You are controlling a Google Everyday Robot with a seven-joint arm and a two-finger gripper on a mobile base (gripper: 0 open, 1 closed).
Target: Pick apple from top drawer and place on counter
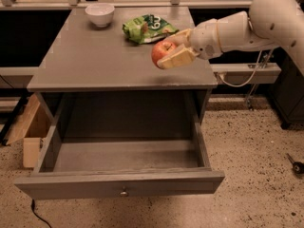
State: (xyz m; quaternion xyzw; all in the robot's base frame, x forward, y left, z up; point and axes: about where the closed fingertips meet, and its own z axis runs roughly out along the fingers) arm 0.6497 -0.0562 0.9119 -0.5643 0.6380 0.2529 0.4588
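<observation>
While the gripper [167, 54] clamps the apple [160, 52] just above the surface [95, 61] at its 4 o'clock | top drawer [118, 182] hangs open | apple looks firm, smooth, light, bruisable | best held across its widest middle

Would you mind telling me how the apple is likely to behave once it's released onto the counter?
Being round, the apple may well roll on the flat counter. It looks firm, since the gripper holds it above the counter without visible denting.
</observation>
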